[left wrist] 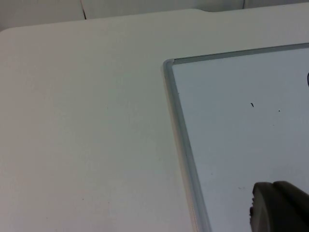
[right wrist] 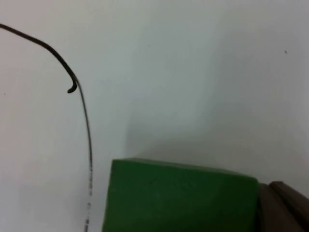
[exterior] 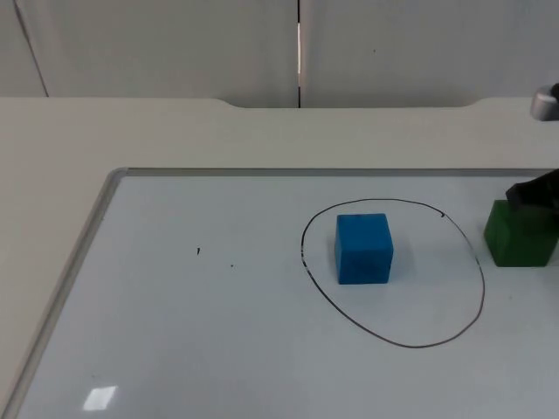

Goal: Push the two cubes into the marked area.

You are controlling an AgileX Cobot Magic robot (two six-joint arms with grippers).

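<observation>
Green cube [exterior: 517,236] sat just outside the drawn ring [exterior: 395,273], right gripper [exterior: 537,196] against it, finger state unclear; blue cube [exterior: 363,249] inside.

Whiteboard corner [left wrist: 168,63] (metal-framed) on the white table [left wrist: 87,125].

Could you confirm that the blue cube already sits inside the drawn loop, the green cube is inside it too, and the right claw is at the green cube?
Not quite: in the top view the green cube sits just outside the drawn loop. The blue cube is inside, and the right claw is at the green cube.
</observation>
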